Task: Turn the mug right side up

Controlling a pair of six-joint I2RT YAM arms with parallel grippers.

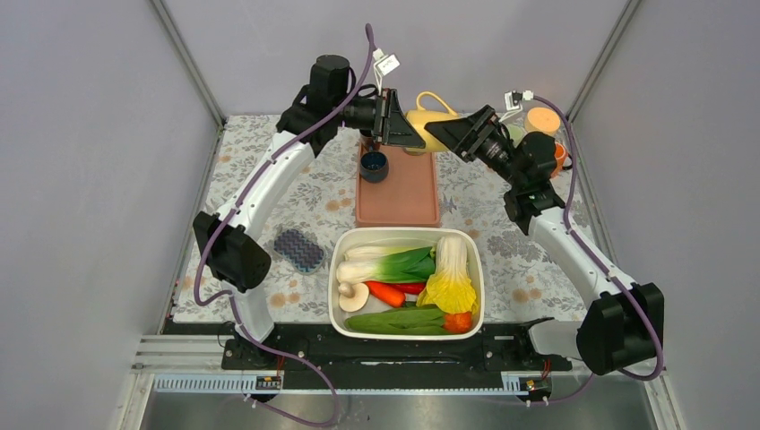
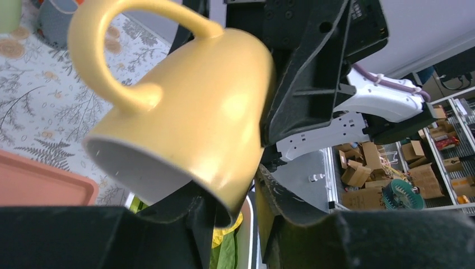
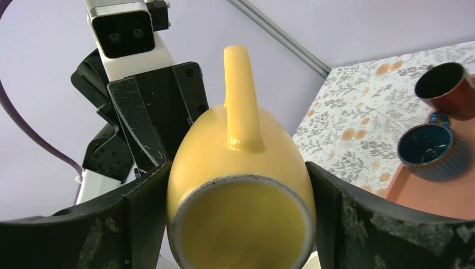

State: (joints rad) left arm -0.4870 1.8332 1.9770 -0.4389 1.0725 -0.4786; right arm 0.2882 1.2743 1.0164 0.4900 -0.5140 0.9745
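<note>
The yellow mug (image 1: 428, 119) hangs in the air over the far end of the pink tray (image 1: 399, 197), lying on its side with the handle up. My right gripper (image 1: 459, 133) is shut on it; in the right wrist view both fingers press the mug's (image 3: 241, 168) sides and its base faces the camera. My left gripper (image 1: 401, 125) is closing at the mug's mouth. In the left wrist view the mug's (image 2: 185, 112) rim sits between the jaws, one finger under the opening, the other finger (image 2: 291, 207) apart from the wall.
A dark blue cup (image 1: 374, 166) stands on the tray. A white basin (image 1: 336, 269) of vegetables sits in front. A blue sponge (image 1: 298, 249) lies to the left. An orange cup (image 1: 542, 119) and a red mug (image 3: 448, 84) stand at the far right.
</note>
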